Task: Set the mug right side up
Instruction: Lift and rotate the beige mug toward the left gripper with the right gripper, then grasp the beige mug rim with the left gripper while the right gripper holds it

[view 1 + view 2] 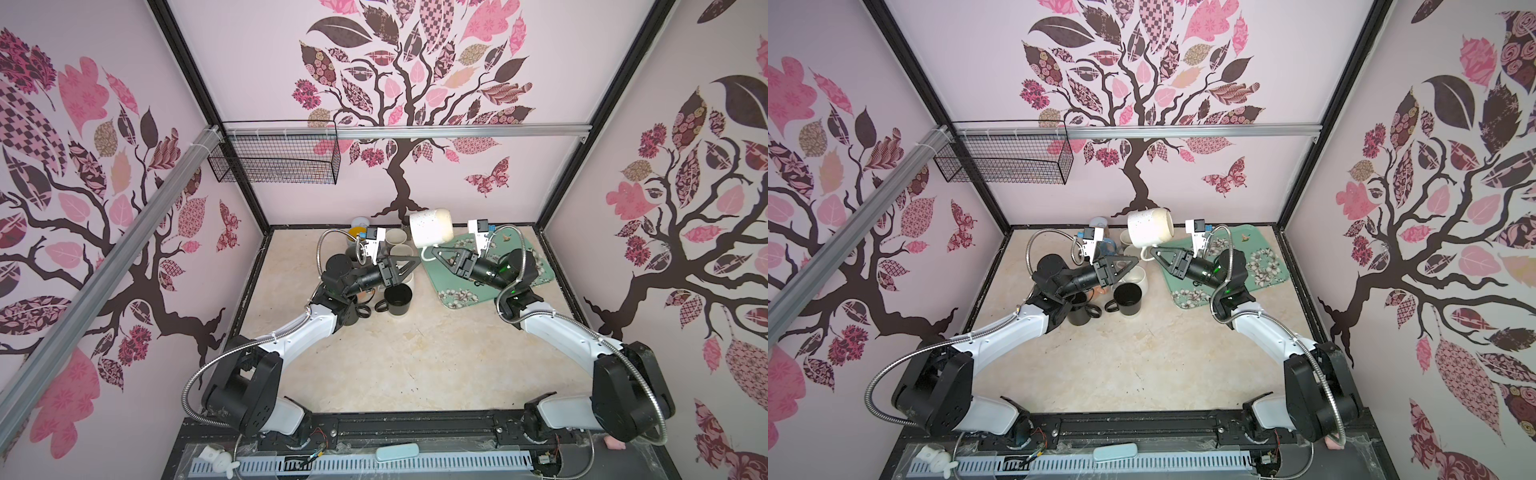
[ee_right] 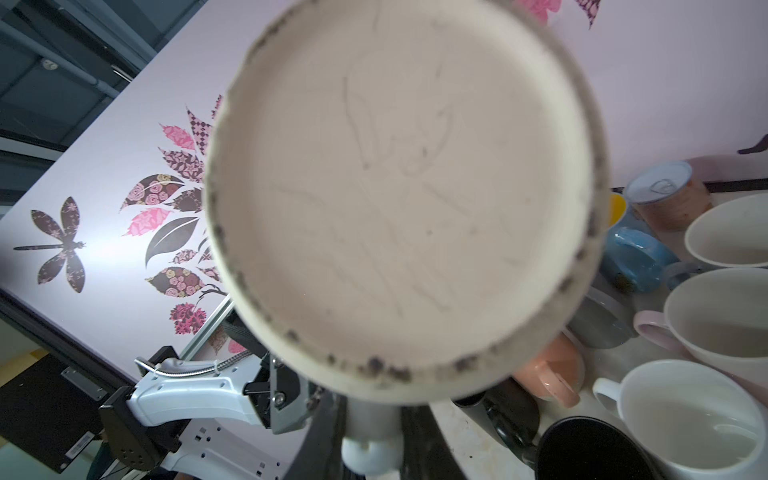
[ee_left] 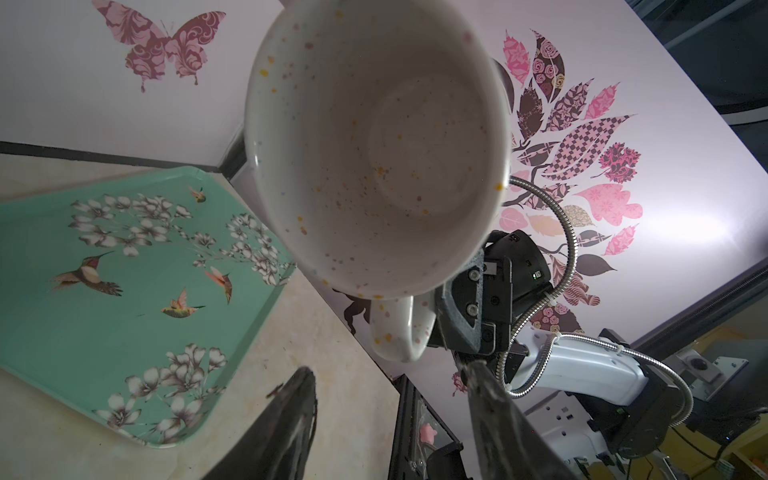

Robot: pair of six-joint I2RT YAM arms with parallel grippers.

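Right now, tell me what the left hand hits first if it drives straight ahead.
Likely the speckled mug, at its handle, which the right hand holds up; depth is uncertain.

Floral tray (image 3: 62, 332), black cup (image 1: 397, 300), wire basket (image 1: 274, 160)

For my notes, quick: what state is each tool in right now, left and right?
Left tool: open, holding nothing.
Right tool: closed on the handle of the speckled mug, held on its side off the table.
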